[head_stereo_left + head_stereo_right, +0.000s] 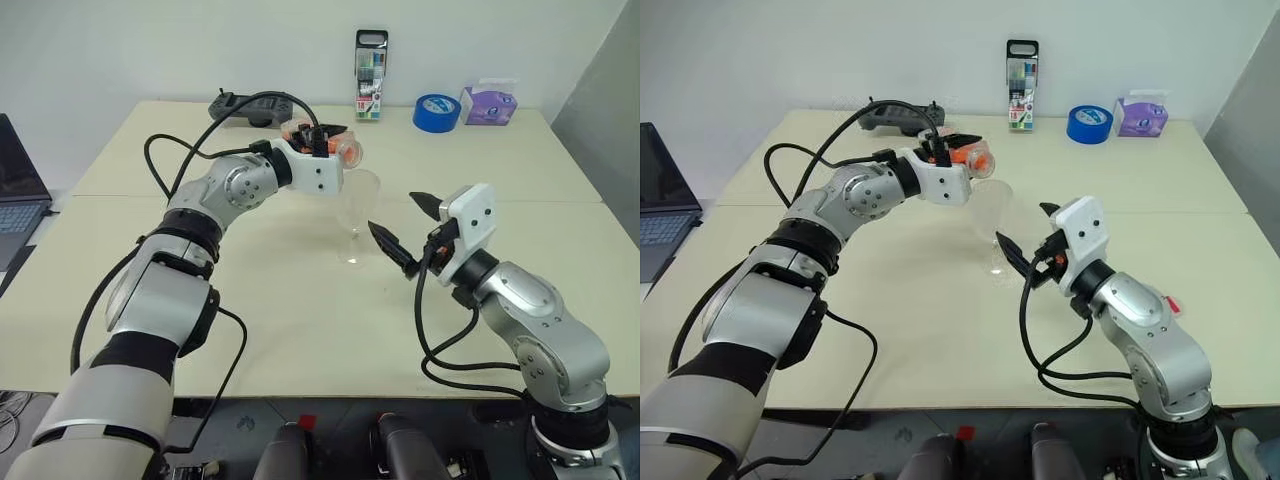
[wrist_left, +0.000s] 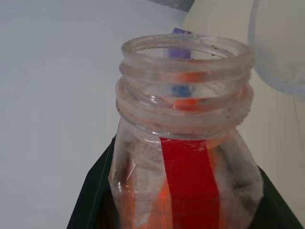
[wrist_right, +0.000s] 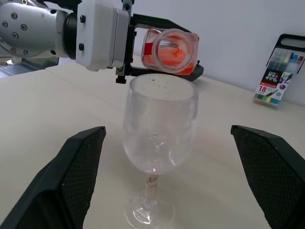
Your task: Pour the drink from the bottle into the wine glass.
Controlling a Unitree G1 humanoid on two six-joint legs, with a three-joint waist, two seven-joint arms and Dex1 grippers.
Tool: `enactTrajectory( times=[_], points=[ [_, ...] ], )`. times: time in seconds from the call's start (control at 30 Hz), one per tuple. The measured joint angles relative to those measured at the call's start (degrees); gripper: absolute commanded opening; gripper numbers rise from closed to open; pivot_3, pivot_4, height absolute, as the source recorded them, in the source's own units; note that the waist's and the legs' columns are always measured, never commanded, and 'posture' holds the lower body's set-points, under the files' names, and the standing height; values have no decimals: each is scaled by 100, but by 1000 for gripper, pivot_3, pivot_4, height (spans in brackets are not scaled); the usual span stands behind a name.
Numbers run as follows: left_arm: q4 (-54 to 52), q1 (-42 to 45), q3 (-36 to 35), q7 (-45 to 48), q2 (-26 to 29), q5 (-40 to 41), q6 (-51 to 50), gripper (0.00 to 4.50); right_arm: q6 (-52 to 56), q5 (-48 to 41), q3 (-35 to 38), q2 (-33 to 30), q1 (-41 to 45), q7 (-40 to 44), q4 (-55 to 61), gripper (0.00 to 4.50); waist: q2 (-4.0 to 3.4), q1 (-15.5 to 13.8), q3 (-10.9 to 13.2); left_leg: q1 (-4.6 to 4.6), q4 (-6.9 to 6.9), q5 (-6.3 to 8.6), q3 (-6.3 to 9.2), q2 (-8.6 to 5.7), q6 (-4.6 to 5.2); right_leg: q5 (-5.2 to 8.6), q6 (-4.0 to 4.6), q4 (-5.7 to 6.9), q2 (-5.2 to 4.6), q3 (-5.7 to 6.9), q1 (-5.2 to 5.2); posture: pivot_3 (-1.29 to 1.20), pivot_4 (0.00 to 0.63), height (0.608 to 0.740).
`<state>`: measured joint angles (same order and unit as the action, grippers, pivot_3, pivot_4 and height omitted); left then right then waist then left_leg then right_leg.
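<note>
Table (image 1: 300,330): a wide cream top made of two boards, with a seam running left to right a little beyond the middle.
Laptop (image 1: 18,190): at the far left edge of the scene, off the table, lid up.
Left gripper (image 1: 322,140): raised over the middle of the table, clenched on the bottle, which it holds by the body with a black finger on each side.
Right gripper (image 1: 408,232): low over the table, right of and just nearer than the wine glass, its two black fingers spread wide. In the right wrist view the fingers stand on either side of the glass without touching it, and grasp nothing.
Marker pack (image 1: 370,75): upright at the far edge of the table, black handle on top.
Controller (image 1: 250,107): dark grey, lying at the far edge, left of the marker pack.
Tape roll (image 1: 436,111): blue, at the far edge, right of the marker pack.
Tissue pack (image 1: 488,103): purple, just right of the tape roll.
Wine glass (image 3: 160,125): clear, standing upright on its round foot near the middle of the table, between the two grippers.
Bottle (image 3: 170,51): tipped on its side with no cap on, its open mouth just above the far rim of the glass; red label stripe along its side.
Drink (image 3: 167,58): orange-red, lying along the lower side of the tipped bottle.
</note>
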<state>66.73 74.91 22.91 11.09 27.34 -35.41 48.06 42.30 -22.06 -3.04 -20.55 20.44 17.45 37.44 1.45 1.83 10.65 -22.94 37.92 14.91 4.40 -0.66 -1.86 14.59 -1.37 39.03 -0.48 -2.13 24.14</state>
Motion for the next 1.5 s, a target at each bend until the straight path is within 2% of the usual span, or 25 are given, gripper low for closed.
enactTrajectory(
  times=[0.33, 0.7, 0.93, 1.5],
  points=[
    [104, 246, 432, -901, 83, -664, 215, 1713, 155, -149, 30, -74, -131, -6, 155, 4500, 0, -1, 0, 0, 0, 0, -2, -1, 0, 0, 0, 0, -1, -1, 0, 0, 150, 740],
    [170, 335, 704, -1438, 182, -1010, 259, 1713, 677, -580, 608, -401, -664, -50, 1066, 4500, 0, -10, 0, 0, 3, 0, -3, -2, 0, 0, -1, 2, -3, -1, -2, 0, 150, 740],
    [199, 421, 800, -1565, 229, -1088, 265, 1713, 929, -898, 1247, -582, -1329, -163, 1530, 4500, 1, -6, -1, 3, 3, 0, -7, -1, 0, 0, -1, 4, -2, -4, -4, 0, 150, 740],
    [271, 422, 854, -1670, 265, -1214, 285, 1713, 752, -1064, 1325, -651, -1302, -394, 1534, 4500, 1, -6, -1, 3, 3, 0, -9, -1, 0, 0, -1, 4, -1, -4, -4, 0, 150, 740]
  ],
)
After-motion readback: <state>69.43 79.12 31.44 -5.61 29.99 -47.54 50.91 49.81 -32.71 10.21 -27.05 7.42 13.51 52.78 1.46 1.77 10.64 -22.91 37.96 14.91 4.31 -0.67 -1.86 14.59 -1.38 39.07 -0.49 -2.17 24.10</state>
